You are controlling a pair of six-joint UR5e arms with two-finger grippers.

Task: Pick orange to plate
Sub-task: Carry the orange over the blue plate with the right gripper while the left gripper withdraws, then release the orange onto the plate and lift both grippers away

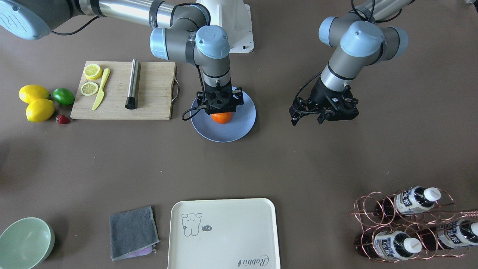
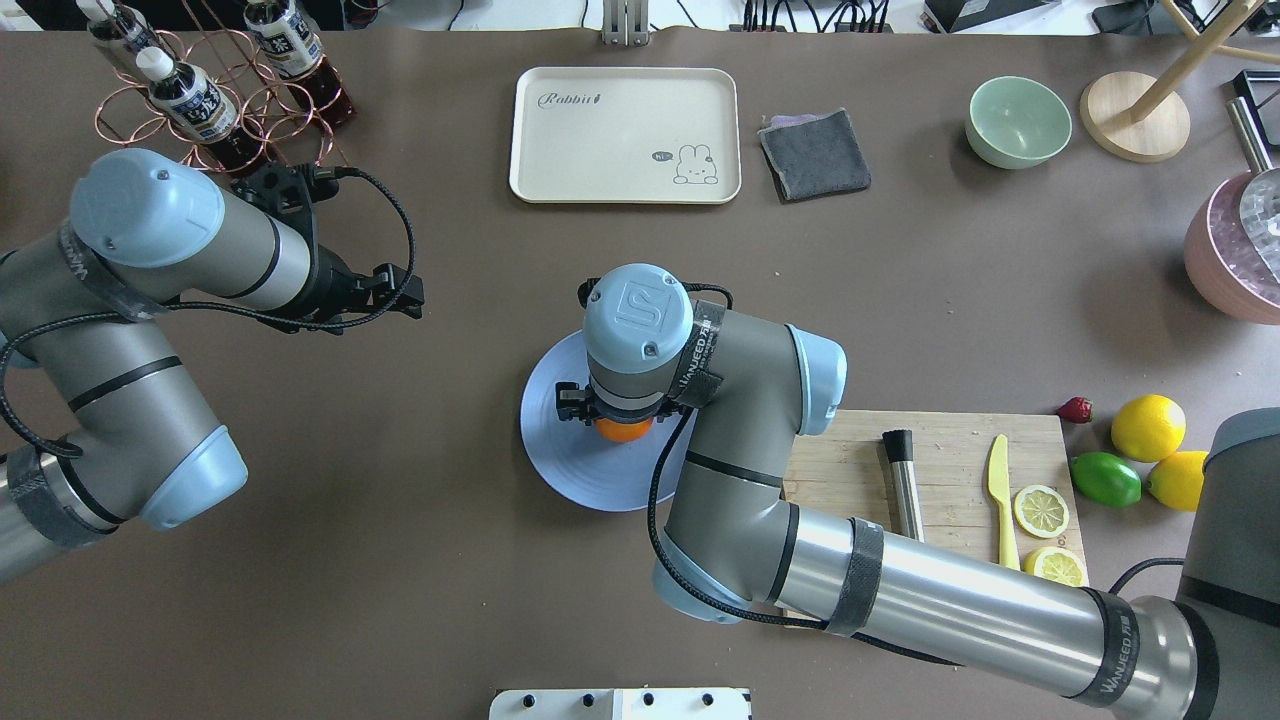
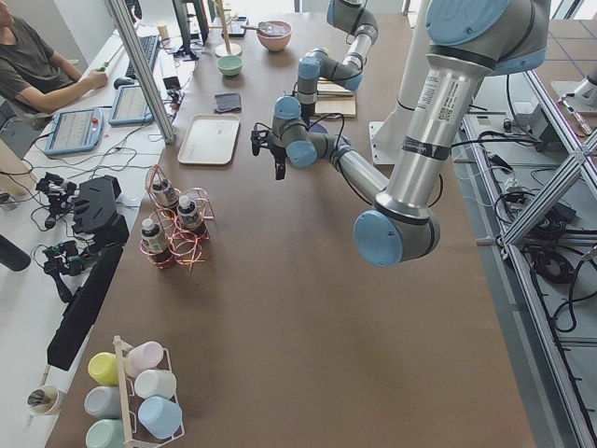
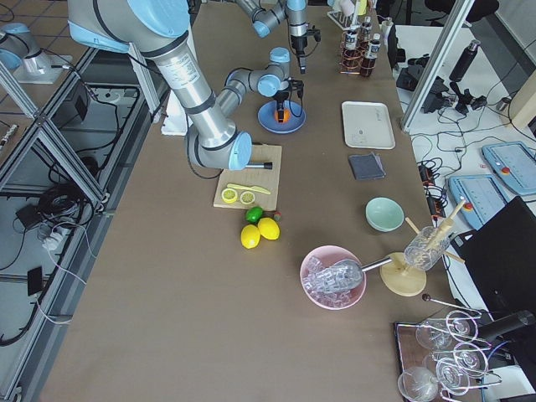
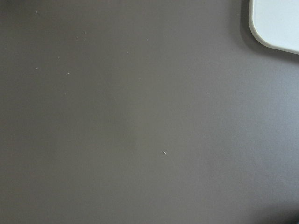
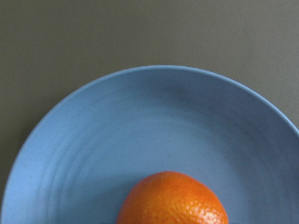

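Observation:
The orange [image 1: 222, 118] is over the middle of the pale-blue plate [image 1: 224, 133], directly under my right gripper [image 1: 222, 112]. The gripper's black body hides its fingers, so I cannot tell whether they are shut on the fruit. From overhead, the orange [image 2: 622, 431] peeks out below the right wrist above the plate [image 2: 580, 470]. In the right wrist view the orange [image 6: 173, 200] fills the bottom edge, with the plate [image 6: 140, 130] behind it. My left gripper [image 1: 307, 118] hangs open and empty over bare table, well away from the plate.
A wooden cutting board [image 1: 157, 93] with lemon slices, a yellow knife and a metal rod lies beside the plate. Past it are two lemons [image 1: 34, 93], a lime [image 1: 64, 96] and a strawberry. A cream tray [image 1: 224, 233], grey cloth, green bowl and bottle rack [image 1: 407, 224] line the far edge.

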